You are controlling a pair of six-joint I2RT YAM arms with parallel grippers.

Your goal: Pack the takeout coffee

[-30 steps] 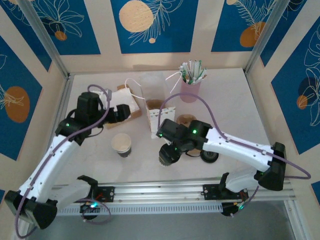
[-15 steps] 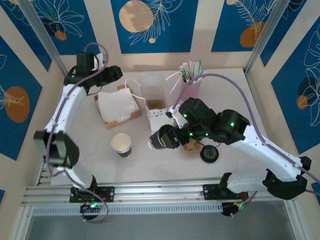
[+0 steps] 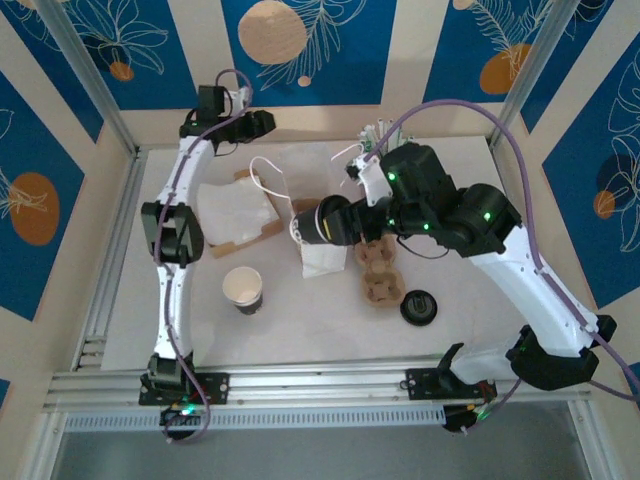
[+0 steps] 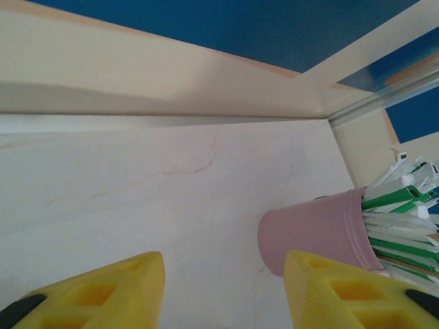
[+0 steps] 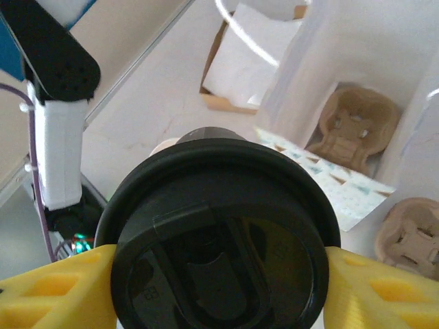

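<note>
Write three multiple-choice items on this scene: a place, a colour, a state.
1. Where is the loose round black plastic lid?
A. in the white paper bag.
B. on the table, right of the brown cardboard cup holders.
C. on the lidless cup.
2. The round cup holding wrapped straws is:
A. blue.
B. black.
C. pink.
3. The right tool is:
A. shut on the dark paper coffee cup with black lid.
B. open, empty.
C. resting on the table.
Answers: 1 B, it lies on bare tabletop; 2 C, its wall shows pink; 3 A, yellow fingers press the cup's sides.
</note>
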